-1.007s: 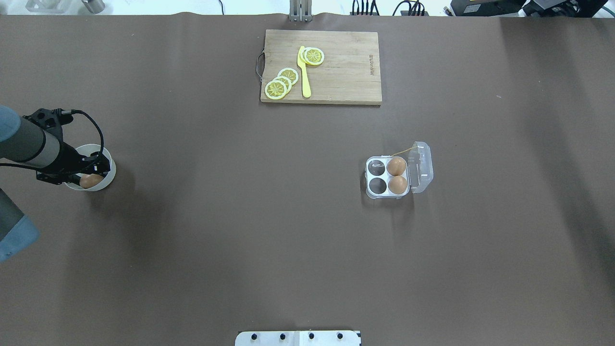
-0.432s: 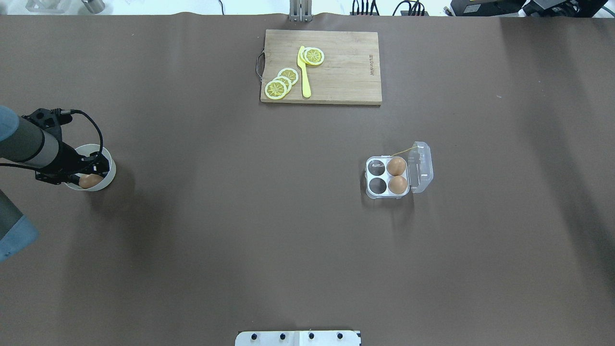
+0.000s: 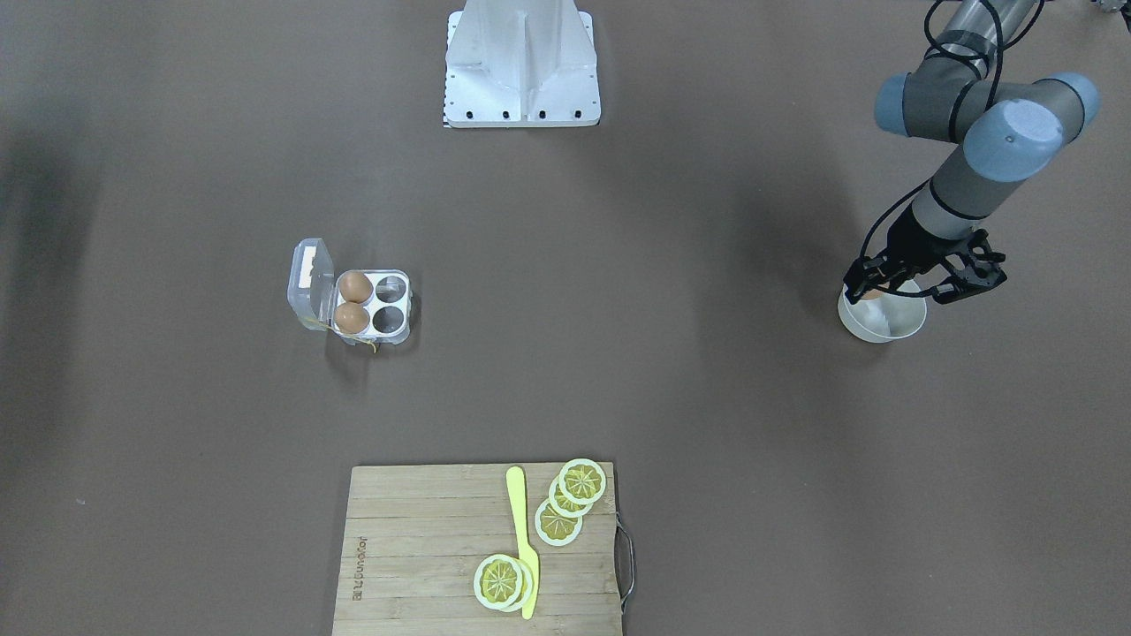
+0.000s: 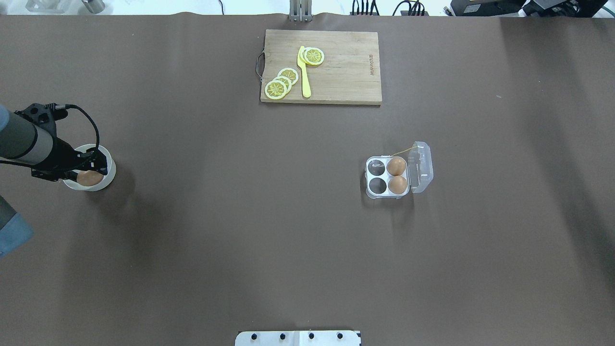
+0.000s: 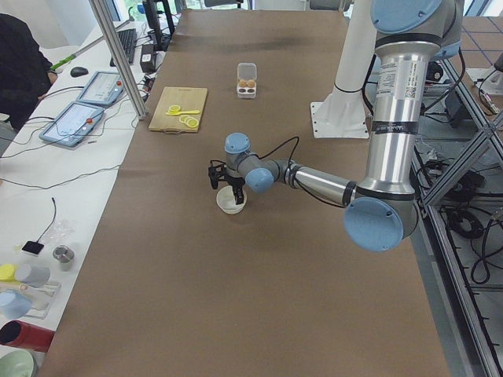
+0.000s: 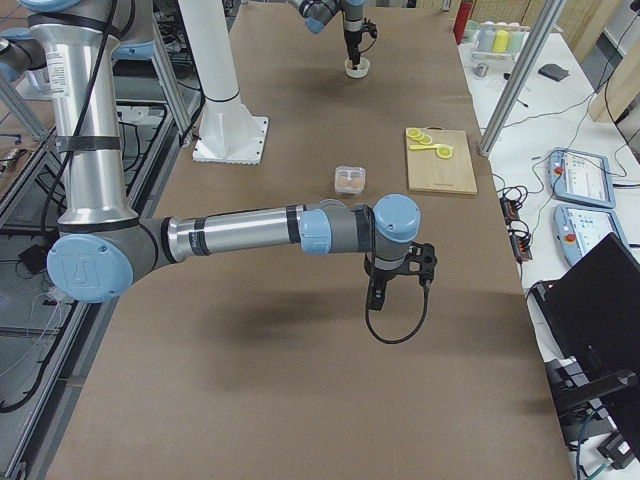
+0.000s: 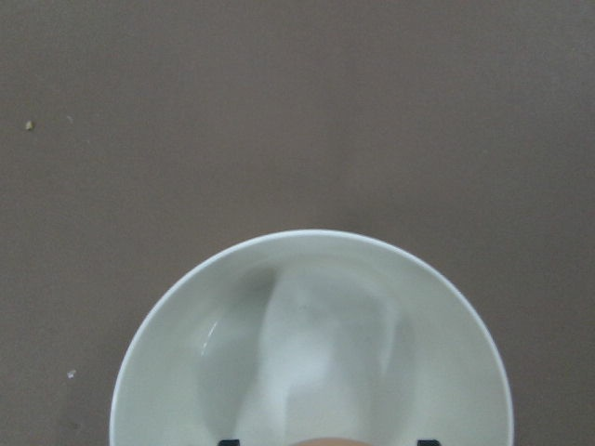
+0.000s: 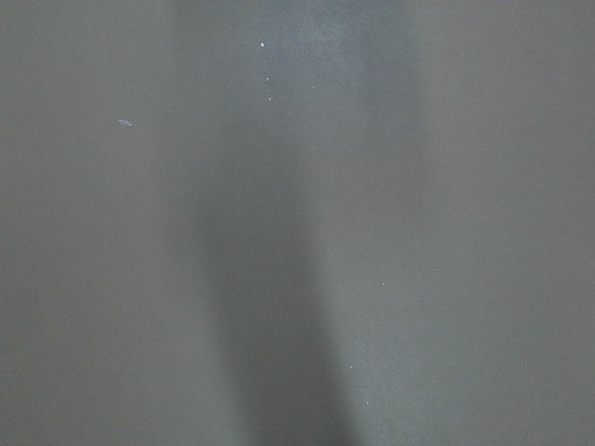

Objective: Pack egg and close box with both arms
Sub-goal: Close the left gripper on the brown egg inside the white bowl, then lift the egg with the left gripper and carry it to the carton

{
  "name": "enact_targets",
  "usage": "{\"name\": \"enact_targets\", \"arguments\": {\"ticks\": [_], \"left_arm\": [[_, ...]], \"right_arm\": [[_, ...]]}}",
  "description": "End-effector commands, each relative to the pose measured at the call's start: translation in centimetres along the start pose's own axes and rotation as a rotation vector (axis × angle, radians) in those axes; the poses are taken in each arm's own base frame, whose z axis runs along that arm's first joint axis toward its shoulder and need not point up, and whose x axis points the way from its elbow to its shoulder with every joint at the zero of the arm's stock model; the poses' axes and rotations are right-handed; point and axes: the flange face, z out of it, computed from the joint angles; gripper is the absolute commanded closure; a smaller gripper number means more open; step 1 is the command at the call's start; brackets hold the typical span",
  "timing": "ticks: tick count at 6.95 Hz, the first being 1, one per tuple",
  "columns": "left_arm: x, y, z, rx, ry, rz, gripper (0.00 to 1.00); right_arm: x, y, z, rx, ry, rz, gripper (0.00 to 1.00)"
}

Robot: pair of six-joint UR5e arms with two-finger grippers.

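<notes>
Pulled back toward the left edge and up a touch since a second ago, with the left hand (image 4: 90,171) clamped on the egg (image 4: 89,179) just over the white bowl (image 4: 110,173). From overhead, hand and forearm covering the bowl's left half. From across the surface (image 4: 240,226), catching what overhead shows too: egg up at the rim between the black fingers. Through the left wrist camera, only a brown sliver at the bottom edge between two dark fingertips (image 7: 228,442), the bowl's white inside spread out beneath.

Sliding right, at the far edge: a wooden cutting board (image 4: 346,72), lemon slices (image 4: 276,89) on it and a yellow knife (image 4: 304,79) among them. Further right and nearer: the box (image 4: 387,176), lid (image 4: 422,167) thrown open on its right side, two more eggs (image 4: 397,166) sitting in the cells next to the hinge, the other two cells bare. Off the far corner, a yellow thread (image 4: 402,153) trailing. On the lid, a white label (image 3: 308,266), plain only from the front.

As for the right hand (image 6: 380,288): out of both overhead and front frames, found only in the right-end view, hanging over the surface well apart from the box. No telling there whether open or closed. From its wrist camera, just brown surface and a soft shadow.
</notes>
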Motion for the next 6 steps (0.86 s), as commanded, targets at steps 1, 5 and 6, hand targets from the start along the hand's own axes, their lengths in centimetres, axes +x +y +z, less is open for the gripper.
{"name": "enact_targets", "arguments": {"ticks": [1,5,6], "left_arm": [[-1.1,-1.9,-3.2,0.024,0.037,-0.034,0.74],[3.9,-2.9,-11.3,0.027,0.223,-0.106,0.74],[9.0,-2.9,-12.8,0.030,0.282,-0.163,0.74]], "right_arm": [[-0.1,-0.1,-0.1,0.001,0.000,-0.001,0.00],[0.0,0.0,0.0,0.001,-0.003,-0.003,0.00],[-0.1,0.0,0.0,0.001,-0.005,-0.004,0.00]]}}
